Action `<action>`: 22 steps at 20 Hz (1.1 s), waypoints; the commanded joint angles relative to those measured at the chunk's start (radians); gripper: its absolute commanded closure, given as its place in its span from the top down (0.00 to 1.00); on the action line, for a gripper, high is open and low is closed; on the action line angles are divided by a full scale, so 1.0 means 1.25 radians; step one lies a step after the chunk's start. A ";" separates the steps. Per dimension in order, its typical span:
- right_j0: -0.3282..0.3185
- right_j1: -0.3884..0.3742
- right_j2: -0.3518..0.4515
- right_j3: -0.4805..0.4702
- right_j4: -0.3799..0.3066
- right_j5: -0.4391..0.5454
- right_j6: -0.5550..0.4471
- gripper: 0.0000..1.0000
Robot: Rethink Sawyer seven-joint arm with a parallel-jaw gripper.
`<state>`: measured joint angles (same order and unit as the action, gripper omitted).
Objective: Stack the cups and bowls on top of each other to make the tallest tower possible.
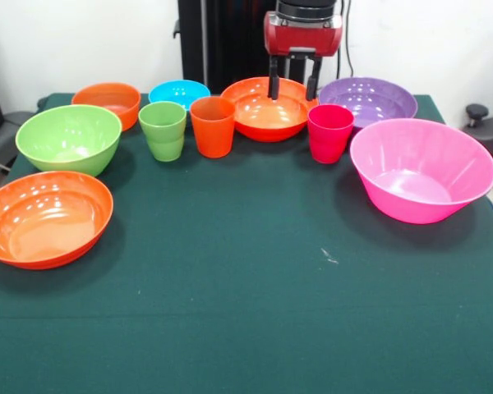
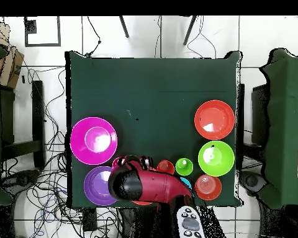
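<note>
Currently your gripper [image 1: 292, 88] hangs with fingers parted and empty over the table in front of the wide orange bowl [image 1: 264, 108]; nothing is stacked yet. Judged step: the first pick. Next, you need to move over that bowl's rim and descend squarely so the fingers straddle it before closing.

From above, the arm [image 2: 154, 188] covers most of the orange bowl [image 2: 141, 201] beside the purple bowl [image 2: 99, 185], much of the blue bowl [image 2: 186, 183] and part of the red cup [image 2: 118, 163]. From the front, the arm runs off the top edge.
</note>
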<state>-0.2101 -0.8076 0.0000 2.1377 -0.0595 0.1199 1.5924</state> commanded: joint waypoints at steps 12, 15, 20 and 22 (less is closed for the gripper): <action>0.022 0.044 0.055 -0.002 -0.009 -0.026 0.136 1.00; 0.007 0.036 0.060 -0.002 -0.018 -0.014 0.125 1.00; -0.028 0.004 0.061 0.019 -0.040 0.006 0.099 1.00; -0.049 -0.012 0.066 0.021 -0.046 0.025 0.082 1.00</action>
<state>-0.2228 -0.8133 0.0023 2.1377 -0.0616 0.1199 1.6157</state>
